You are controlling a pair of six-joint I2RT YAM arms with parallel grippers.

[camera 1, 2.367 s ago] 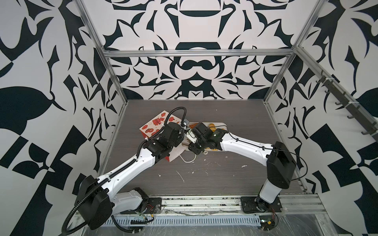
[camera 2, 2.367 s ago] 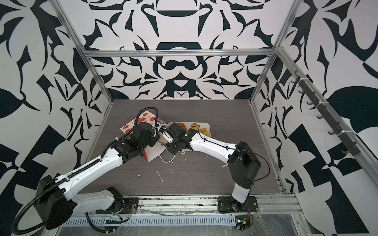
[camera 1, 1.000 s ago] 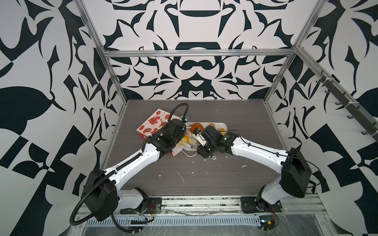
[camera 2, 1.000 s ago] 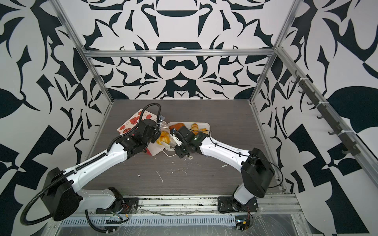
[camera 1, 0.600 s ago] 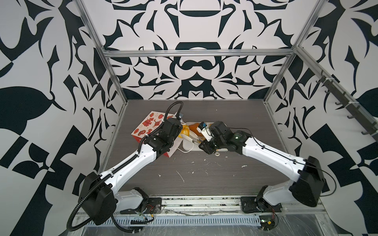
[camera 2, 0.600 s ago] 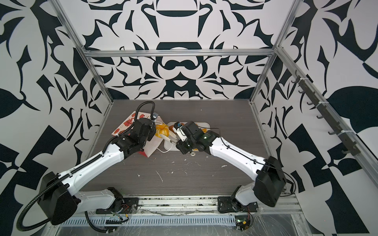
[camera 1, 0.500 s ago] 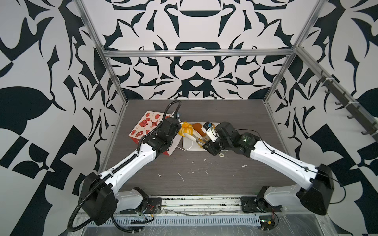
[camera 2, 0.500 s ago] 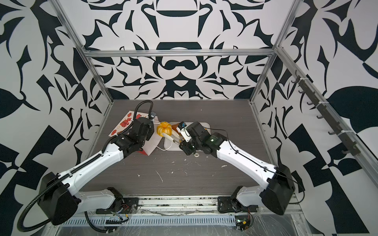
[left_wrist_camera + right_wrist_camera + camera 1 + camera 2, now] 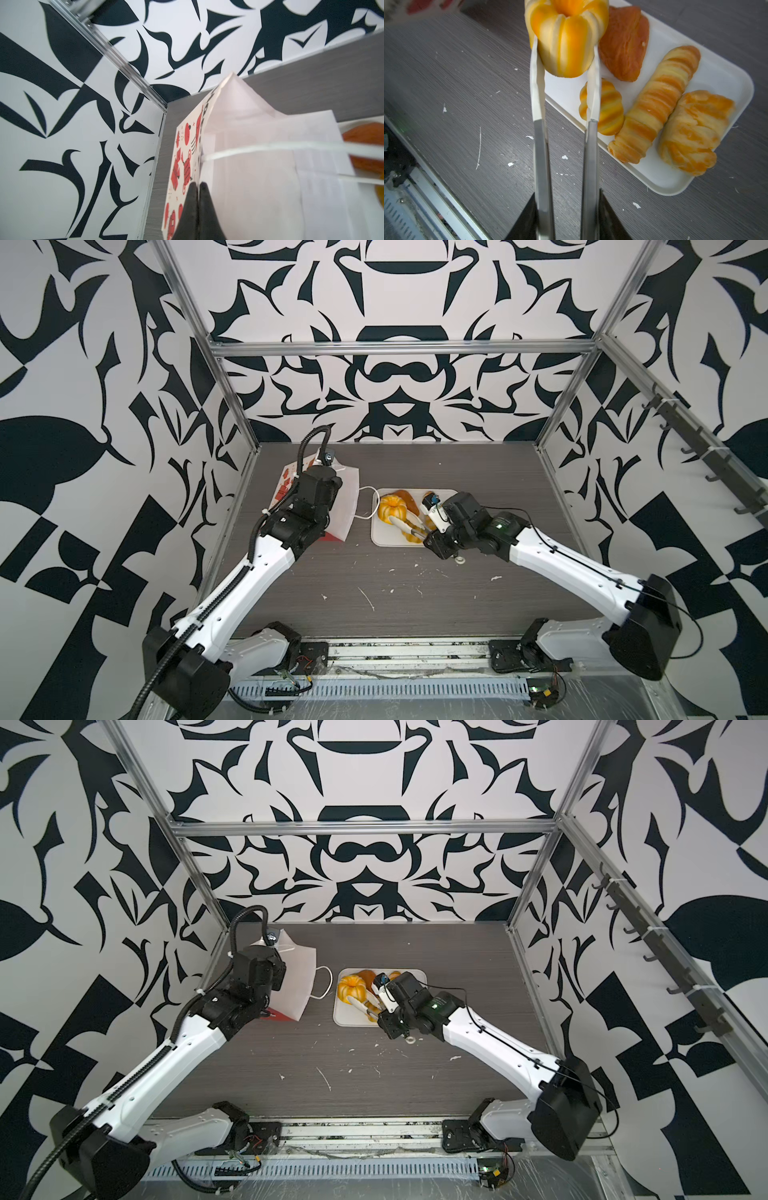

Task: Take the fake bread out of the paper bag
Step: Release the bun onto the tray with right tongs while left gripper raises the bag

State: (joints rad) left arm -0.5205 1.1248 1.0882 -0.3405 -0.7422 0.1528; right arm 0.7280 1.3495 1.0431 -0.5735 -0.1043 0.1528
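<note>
The paper bag (image 9: 347, 497) (image 9: 299, 977) lies at the back left, its white inside facing the tray. My left gripper (image 9: 198, 185) is shut on the bag's edge (image 9: 249, 166). My right gripper (image 9: 567, 192) is shut on metal tongs (image 9: 538, 104) (image 9: 405, 524). The tongs pinch a round ridged yellow bun (image 9: 566, 37) (image 9: 390, 508) (image 9: 352, 988) over the left end of the white tray (image 9: 716, 68) (image 9: 380, 537). Lying on the tray are a brown croissant (image 9: 623, 45), a short lumpy loaf (image 9: 610, 108), a long twisted stick (image 9: 660, 99) and another pastry (image 9: 693, 131).
The bag's white cord handle (image 9: 368, 502) loops toward the tray. White crumbs (image 9: 368, 599) are scattered on the grey table in front, and a small white ring (image 9: 459, 559) lies beside the right wrist. Patterned walls and metal posts close in the back and sides.
The tongs in my right gripper have come out of the bag with the ridged bun and moved right, over the tray. My left gripper has drawn the bag left and back.
</note>
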